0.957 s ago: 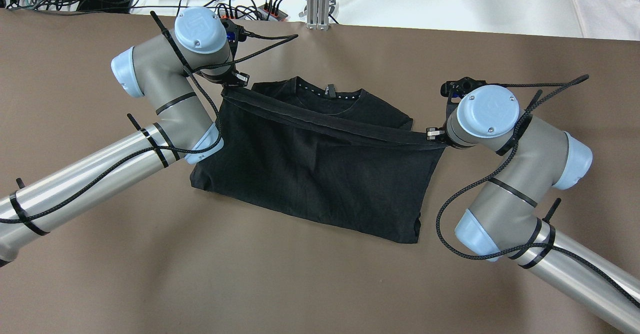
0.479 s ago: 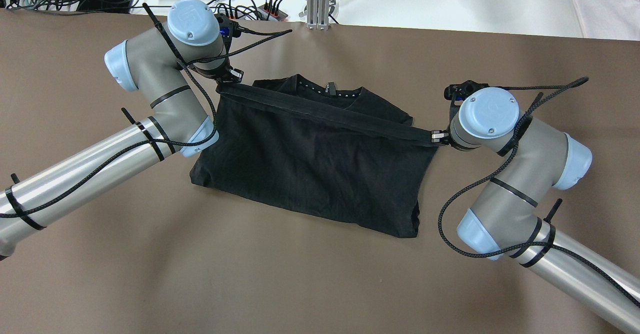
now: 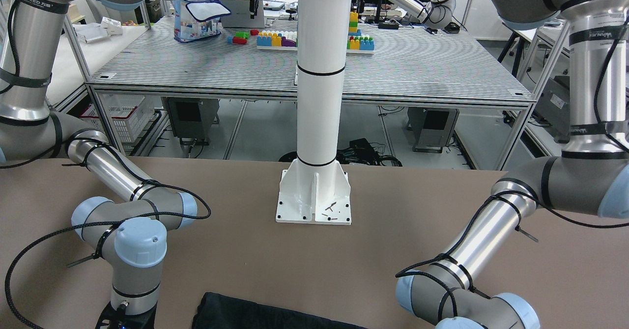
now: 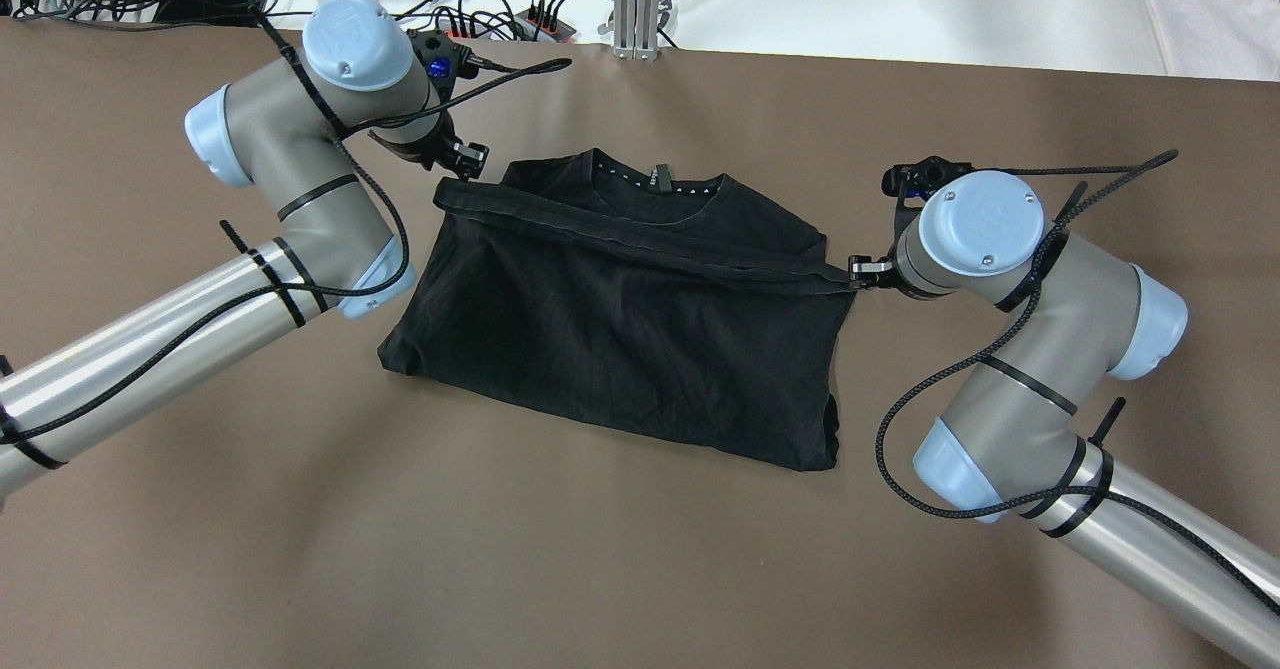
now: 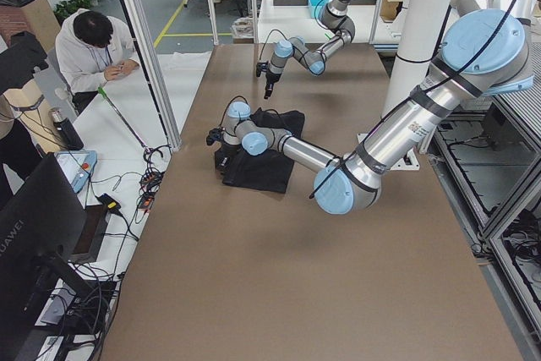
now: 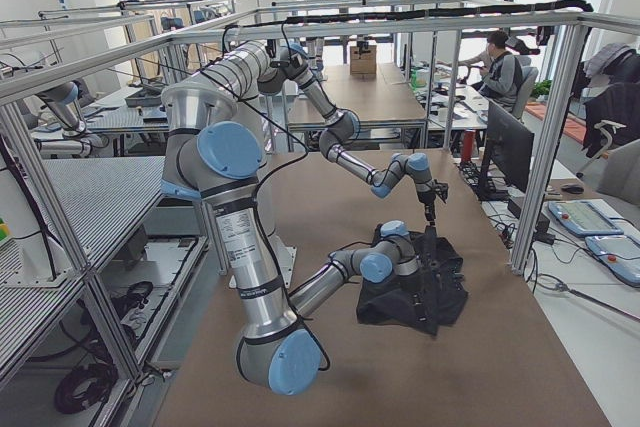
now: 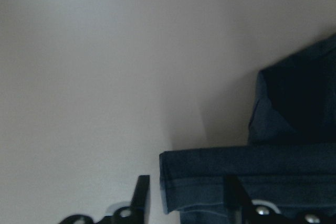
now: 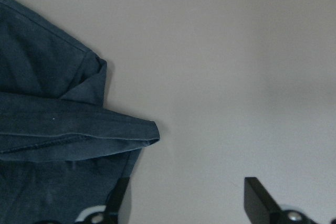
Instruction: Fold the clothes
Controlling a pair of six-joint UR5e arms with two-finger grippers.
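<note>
I read L gripper [image 4: 468, 159] jaws apart, over hem's left corner. Clothes [image 4: 620, 329] lie folded mid-table [image 4: 600, 549], long axis slanting far-L to near-R, collar toward far edge. R gripper [image 4: 862, 269] fingers spread wide, beside hem's right tip.

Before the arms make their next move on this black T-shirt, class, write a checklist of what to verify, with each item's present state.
1. The left gripper is open: ok; its jaws stand apart at the hem corner.
2. The right gripper is open: ok; the hem's tip lies ahead of it, ungripped.
3. The black T-shirt lies on the table with its bottom hem folded up across it: ok.
4. The bottom hem reaches the neckline: not ok; the neckline shows beyond it.
5. The left gripper is clear of the fabric: cannot tell.
</note>
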